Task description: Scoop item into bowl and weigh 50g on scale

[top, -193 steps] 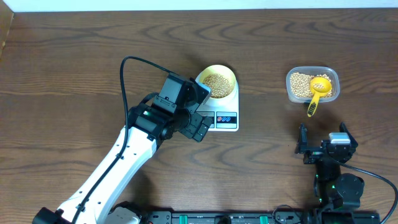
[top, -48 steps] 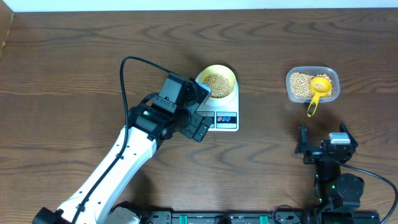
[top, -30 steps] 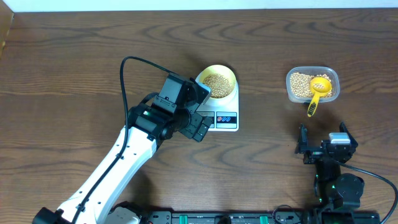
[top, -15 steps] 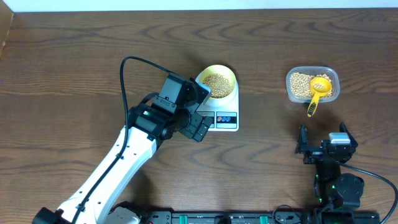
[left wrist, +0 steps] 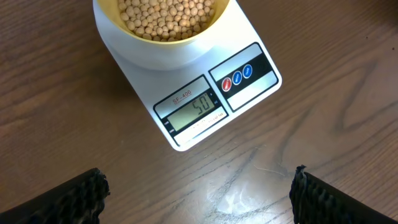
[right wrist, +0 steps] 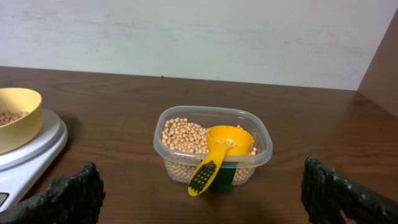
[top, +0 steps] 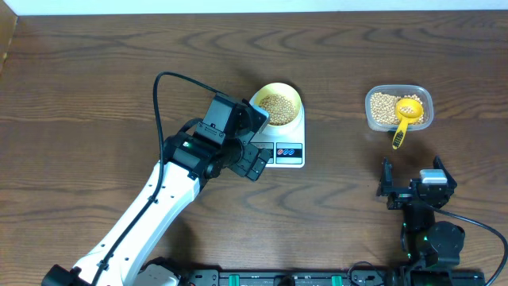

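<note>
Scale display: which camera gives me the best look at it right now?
Left wrist. It looks straight down on the scale and its display, whose digits read 50. Overhead shows the scale small, with the left arm over the display area. Right wrist catches only the platform edge and the bowl; no display.

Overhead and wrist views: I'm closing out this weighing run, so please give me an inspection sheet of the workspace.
Surface: brown wooden table, nothing spilled that I can see.
Job's things: pale yellow bowl of beans sits on the scale; display reads 50.
Clutter: clear container of more beans, yellow scoop resting in it.
Grippers: left gripper open, empty, over the scale's front; right gripper open, empty, facing the container.
Cables: black cable arcs left of the bowl.
Surroundings: white wall behind the table.
</note>
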You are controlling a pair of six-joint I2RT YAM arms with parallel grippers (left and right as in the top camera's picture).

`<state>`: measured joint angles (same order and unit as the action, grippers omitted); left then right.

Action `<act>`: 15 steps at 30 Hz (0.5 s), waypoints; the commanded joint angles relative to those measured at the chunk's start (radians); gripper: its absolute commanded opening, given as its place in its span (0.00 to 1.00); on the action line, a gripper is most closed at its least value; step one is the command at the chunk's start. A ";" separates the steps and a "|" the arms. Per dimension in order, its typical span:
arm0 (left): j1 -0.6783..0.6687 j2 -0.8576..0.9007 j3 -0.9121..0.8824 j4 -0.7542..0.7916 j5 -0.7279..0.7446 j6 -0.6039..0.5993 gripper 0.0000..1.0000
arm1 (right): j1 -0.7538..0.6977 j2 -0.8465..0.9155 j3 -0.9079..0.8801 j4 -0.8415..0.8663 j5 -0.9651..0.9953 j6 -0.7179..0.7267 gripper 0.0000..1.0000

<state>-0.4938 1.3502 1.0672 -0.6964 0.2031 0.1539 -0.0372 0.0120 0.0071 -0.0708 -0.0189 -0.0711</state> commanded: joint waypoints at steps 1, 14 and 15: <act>0.000 0.002 -0.013 0.003 -0.010 -0.006 0.96 | -0.007 -0.006 -0.002 -0.005 -0.003 -0.013 0.99; 0.000 0.001 -0.013 0.026 -0.014 -0.006 0.96 | -0.007 -0.006 -0.002 -0.005 -0.003 -0.013 0.99; 0.000 0.001 -0.013 0.031 -0.014 -0.006 0.96 | -0.007 -0.006 -0.002 -0.005 -0.002 -0.013 0.99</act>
<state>-0.4938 1.3502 1.0672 -0.6746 0.2028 0.1535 -0.0372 0.0120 0.0071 -0.0708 -0.0189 -0.0708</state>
